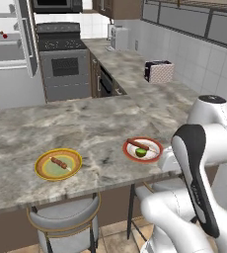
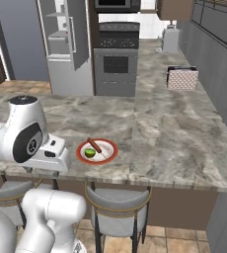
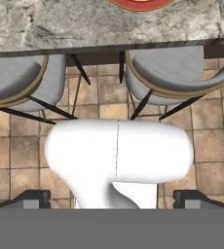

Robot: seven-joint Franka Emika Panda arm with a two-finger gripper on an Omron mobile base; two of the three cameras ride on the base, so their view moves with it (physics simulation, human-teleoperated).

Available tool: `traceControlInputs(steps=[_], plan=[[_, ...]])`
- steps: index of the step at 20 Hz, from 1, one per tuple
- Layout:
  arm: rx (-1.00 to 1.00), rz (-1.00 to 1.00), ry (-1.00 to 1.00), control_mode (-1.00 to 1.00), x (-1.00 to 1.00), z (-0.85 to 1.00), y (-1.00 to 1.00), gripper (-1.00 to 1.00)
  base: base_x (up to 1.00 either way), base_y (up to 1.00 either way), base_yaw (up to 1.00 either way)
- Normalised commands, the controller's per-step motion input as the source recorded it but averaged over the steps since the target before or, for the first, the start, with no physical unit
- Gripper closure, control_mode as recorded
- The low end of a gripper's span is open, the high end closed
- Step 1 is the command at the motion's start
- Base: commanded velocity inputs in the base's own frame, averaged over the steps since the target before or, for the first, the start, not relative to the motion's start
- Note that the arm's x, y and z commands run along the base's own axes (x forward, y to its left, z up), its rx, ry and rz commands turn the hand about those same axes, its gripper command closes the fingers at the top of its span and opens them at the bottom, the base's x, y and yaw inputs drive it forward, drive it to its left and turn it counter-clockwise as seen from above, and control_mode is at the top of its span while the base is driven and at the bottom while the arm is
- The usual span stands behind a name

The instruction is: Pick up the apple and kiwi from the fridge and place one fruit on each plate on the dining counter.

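Note:
The kiwi (image 1: 141, 152) (image 2: 90, 152) lies on the white red-rimmed plate (image 1: 157, 144) (image 2: 113, 150) beside a brown sausage-like thing. To its left the yellow plate (image 1: 73, 165) carries only a brown sausage-like thing. Both stand near the front edge of the dining counter (image 1: 100, 123) (image 2: 174, 143). A small red spot that may be the apple (image 1: 4, 34) sits on a shelf of the open fridge (image 1: 12, 74) (image 2: 66, 64). My gripper (image 3: 113, 198) is open and empty. It points down at the floor just in front of the counter edge, near the red-rimmed plate (image 3: 140, 4).
Two grey stools (image 3: 177, 73) (image 3: 16, 80) (image 1: 63, 217) (image 2: 118, 205) stand under the counter edge. A stove (image 1: 61, 59) stands beside the fridge. A patterned box (image 1: 159, 71) (image 2: 182, 78) sits on the side counter to the right.

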Motion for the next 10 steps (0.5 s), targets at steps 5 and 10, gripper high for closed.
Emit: traceControlInputs(steps=[5, 10], plan=[[0.0, 0.0, 0.0, -1.0, 0.0, 0.0, 0.0, -1.0, 0.0, 0.0, 0.0], [0.0, 0.0, 0.0, -1.0, 0.0, 0.0, 0.0, -1.0, 0.0, 0.0, 0.0]])
